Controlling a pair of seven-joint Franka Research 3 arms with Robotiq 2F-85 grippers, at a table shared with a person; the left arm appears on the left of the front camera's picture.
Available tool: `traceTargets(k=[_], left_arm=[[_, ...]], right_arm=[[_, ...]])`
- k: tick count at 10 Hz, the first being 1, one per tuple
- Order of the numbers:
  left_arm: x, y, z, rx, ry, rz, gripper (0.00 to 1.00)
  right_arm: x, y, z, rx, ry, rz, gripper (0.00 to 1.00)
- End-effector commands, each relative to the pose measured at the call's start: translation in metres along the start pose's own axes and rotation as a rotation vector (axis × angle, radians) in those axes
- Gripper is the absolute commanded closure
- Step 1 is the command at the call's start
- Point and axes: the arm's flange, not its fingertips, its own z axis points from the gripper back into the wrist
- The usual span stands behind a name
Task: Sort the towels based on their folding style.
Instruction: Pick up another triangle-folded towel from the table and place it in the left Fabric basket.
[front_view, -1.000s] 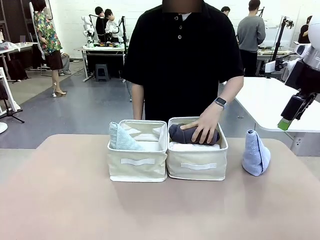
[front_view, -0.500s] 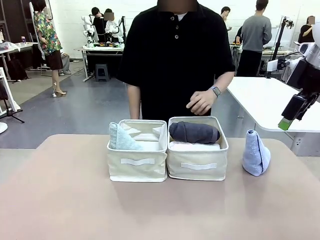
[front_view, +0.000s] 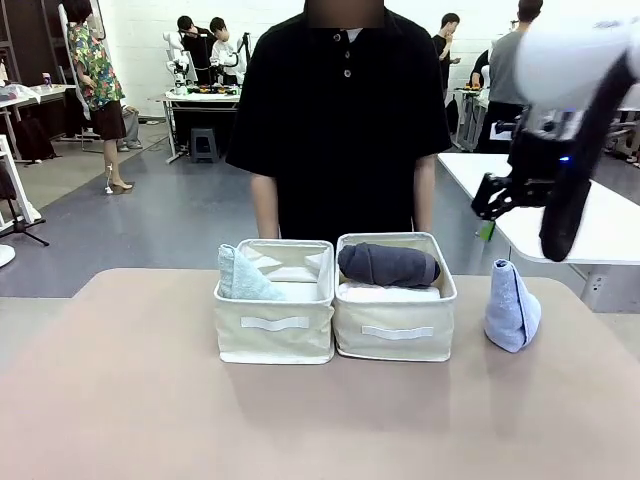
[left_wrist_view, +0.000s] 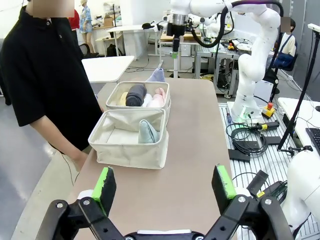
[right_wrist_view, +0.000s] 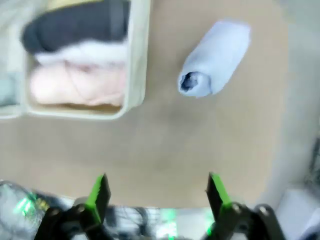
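Right wrist view: right gripper (right_wrist_view: 157, 187) spread wide, holding nothing, up over light blue towel (right_wrist_view: 217, 57) lying on table (right_wrist_view: 200, 140) beside bin (right_wrist_view: 136, 65). Left gripper (left_wrist_view: 164, 182) spread wide too.

On my worktop (front_view: 150, 400) two cream fabric bins sit side by side, left bin (front_view: 274, 325) and right bin (front_view: 393, 330), strap handles facing me. A person (front_view: 345, 130) in black stands just behind them, a white table (front_view: 515, 195) farther back.

Table (front_view: 120, 420) carries left bin (front_view: 274, 337), right bin (front_view: 395, 338) (both cream), light blue towel (front_view: 512, 312).
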Motion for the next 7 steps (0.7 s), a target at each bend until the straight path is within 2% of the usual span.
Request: traceTargets(k=[1,4,6,7], left_arm=[[0.000,-0.003,-0.002,0.009,0.010,-0.003,0.00],[0.000,-0.003,-0.002,0.009,0.010,-0.003,0.00],[0.000,-0.003,-0.002,0.009,0.010,-0.003,0.00],[0.000,-0.003,-0.002,0.009,0.010,-0.003,0.00]], right_arm=[[0.030,0.014,-0.006,-0.099,0.099,-0.291,0.00],[0.052,-0.002,-0.027,-0.071,0.116,-0.420,0.00],[0.066,-0.014,-0.048,-0.059,0.118,-0.445,0.00],[0.075,-0.019,-0.061,-0.054,0.104,-0.415,0.00]])
